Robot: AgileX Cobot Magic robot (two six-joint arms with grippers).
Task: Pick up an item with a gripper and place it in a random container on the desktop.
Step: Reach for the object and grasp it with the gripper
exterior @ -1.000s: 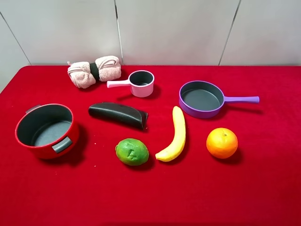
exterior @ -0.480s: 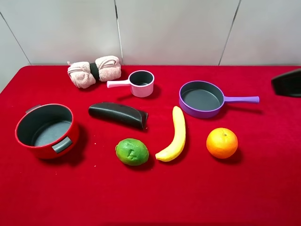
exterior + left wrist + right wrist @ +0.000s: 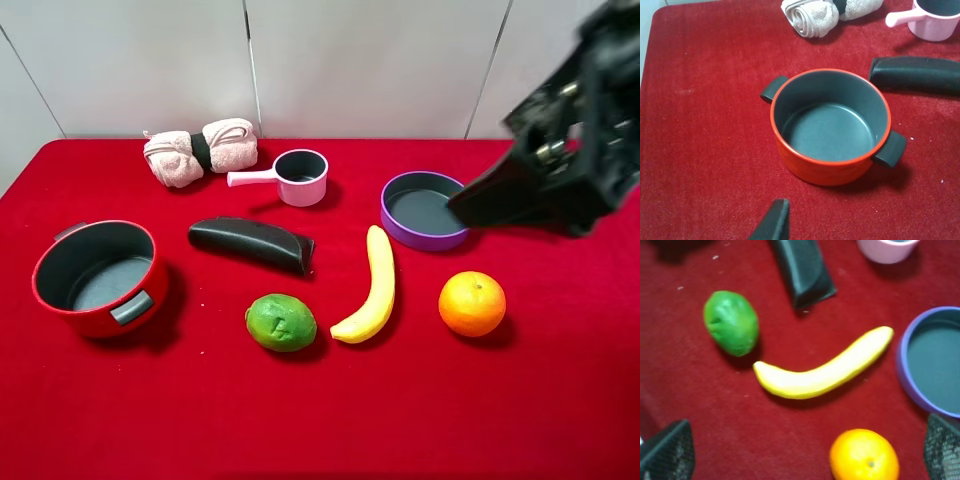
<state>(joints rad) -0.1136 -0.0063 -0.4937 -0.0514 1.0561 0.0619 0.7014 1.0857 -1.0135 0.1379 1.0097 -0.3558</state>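
The green lime (image 3: 281,322) lies on the red cloth desktop (image 3: 320,420) at front centre, left of the banana; it also shows in the right wrist view (image 3: 731,322). The pink saucepan (image 3: 302,177) stands at the back centre, handle pointing left, empty. My right gripper (image 3: 500,200) hangs blurred above the purple pan's handle, far right of the lime. In the right wrist view its fingers (image 3: 670,450) stand wide apart with nothing between them. Only one left finger (image 3: 772,222) shows, near the red pot; the left gripper is out of the exterior view.
A red pot (image 3: 98,275) with grey handles stands at the left. A black aubergine-like thing (image 3: 250,243) lies between saucepan and lime. A banana (image 3: 372,285), an orange (image 3: 472,303) and a purple frying pan (image 3: 425,210) are at the right. A rolled pink towel (image 3: 200,150) lies at the back.
My right arm has come in from the right edge and now hangs over the purple pan's handle, hiding it. The objects on the cloth have not moved.
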